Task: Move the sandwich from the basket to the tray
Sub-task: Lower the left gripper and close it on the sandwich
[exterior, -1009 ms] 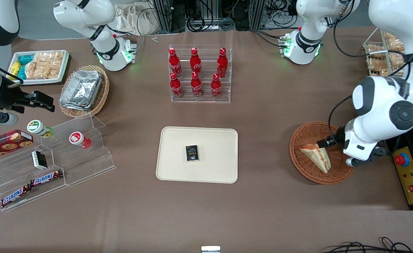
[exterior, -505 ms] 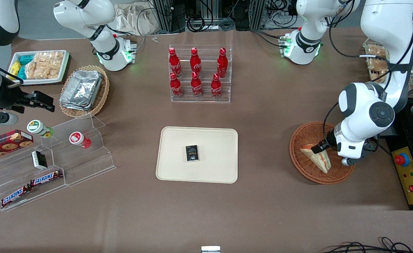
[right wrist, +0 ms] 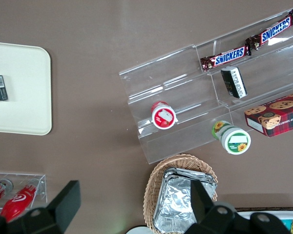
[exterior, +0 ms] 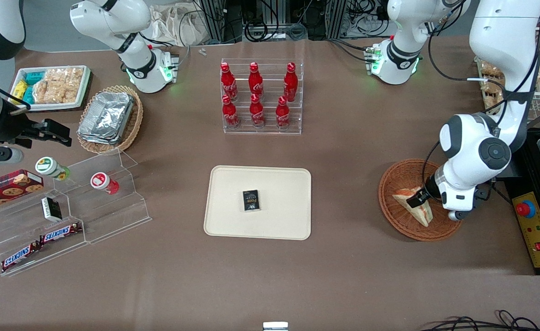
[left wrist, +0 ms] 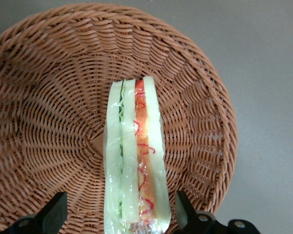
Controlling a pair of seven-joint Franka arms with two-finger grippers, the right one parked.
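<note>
- Sandwich (left wrist: 134, 161) lies in the reddish-brown wicker basket (exterior: 400, 174) toward the working arm's end of the surface, standing on edge with its cut face up, so I see white bread, green and orange-pink filling under clear wrap.
- My gripper (left wrist: 119, 214) hangs directly over the wedge, still above the basket; the jaws are spread, 1 finger on each side of the bread faces, and neither touches it yet as far as I can see.
- I judge the wedge light and soft: the bread will squash under a hard squeeze, and the film looks slick, so I want a gentle close across the 2 flat bread faces, near the thick middle rather than the thin tip.
- Risk as I read it: pinching too high could let the film slide, or tilt the wedge against the woven wall.
- The cream tray (exterior: 233, 220) sits at the middle of the surface, well apart from the basket, with 1 small dark packet (exterior: 251, 200) on it; I would set down beside that packet.
</note>
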